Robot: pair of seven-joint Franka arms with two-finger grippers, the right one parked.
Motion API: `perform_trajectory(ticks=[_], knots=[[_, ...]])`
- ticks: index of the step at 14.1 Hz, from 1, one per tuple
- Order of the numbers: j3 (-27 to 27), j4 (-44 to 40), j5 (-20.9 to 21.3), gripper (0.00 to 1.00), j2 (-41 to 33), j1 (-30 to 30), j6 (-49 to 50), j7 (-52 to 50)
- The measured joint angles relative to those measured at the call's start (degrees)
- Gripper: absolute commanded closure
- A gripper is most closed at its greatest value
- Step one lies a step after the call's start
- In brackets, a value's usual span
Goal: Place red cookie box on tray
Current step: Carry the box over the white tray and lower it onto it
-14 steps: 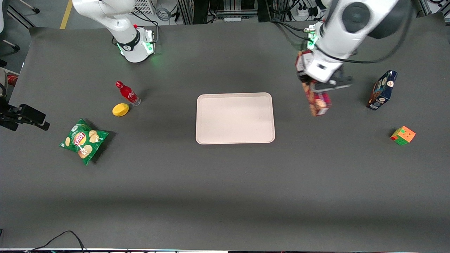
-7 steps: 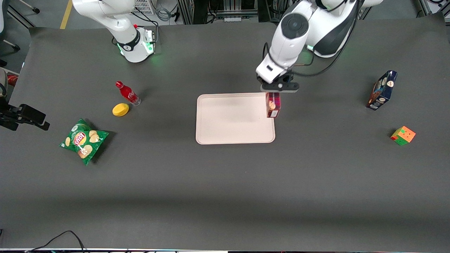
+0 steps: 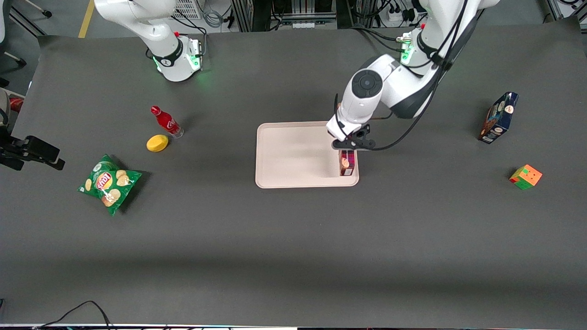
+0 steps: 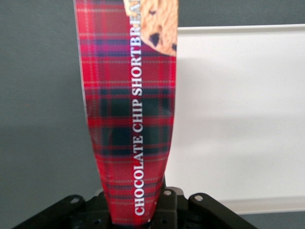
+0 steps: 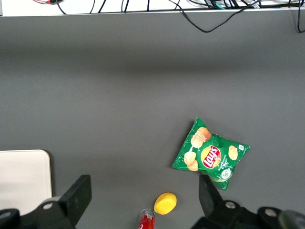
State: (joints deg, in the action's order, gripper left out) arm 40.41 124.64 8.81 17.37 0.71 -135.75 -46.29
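- Step: you are looking at the set-down; the box (image 3: 347, 164) is held lengthwise over the tray (image 3: 293, 156), at the tray's corner nearest the front camera on the working arm's end.
- Box, close view: the box (image 4: 131, 109) is lying partly over the tray (image 4: 238, 114) and partly over the dark mat, so it is sitting close to the rim.
- Contact: you cannot tell whether its lower end is touching the tray floor.
- Gripper (image 3: 351, 145): it is clamping the box around its middle, directly above the tray's corner.
- Arm: it is reaching down steeply onto the tray from the table edge farthest from the front camera, wrist pointing down.
- Next move, judged: you are lowering the box, then letting go.
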Motion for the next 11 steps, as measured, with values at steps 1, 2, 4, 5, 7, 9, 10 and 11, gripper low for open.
perform_trajectory(ticks=[1, 2, 4, 5, 7, 9, 10, 11], knots=[[-0.1, 0.0, 1.7, 0.94, 2.0, 0.0, -1.7, -1.2], [-0.2, 0.0, 4.2, 0.94, 3.9, 0.0, -3.4, -2.9], [-0.4, 0.0, 11.1, 0.94, 7.6, 0.0, -5.5, -8.1], [-0.4, -0.1, 14.4, 0.93, 9.2, 0.0, -6.1, -10.6], [-0.5, -0.2, 17.8, 0.69, 11.9, -0.1, -6.9, -13.6], [-0.4, -0.7, 17.8, 0.00, 12.3, -0.1, -6.8, -13.9], [-0.4, -0.8, 17.9, 0.00, 12.4, -0.1, -6.8, -14.0], [-0.4, -0.8, 17.9, 0.00, 12.5, -0.1, -6.8, -14.0]])
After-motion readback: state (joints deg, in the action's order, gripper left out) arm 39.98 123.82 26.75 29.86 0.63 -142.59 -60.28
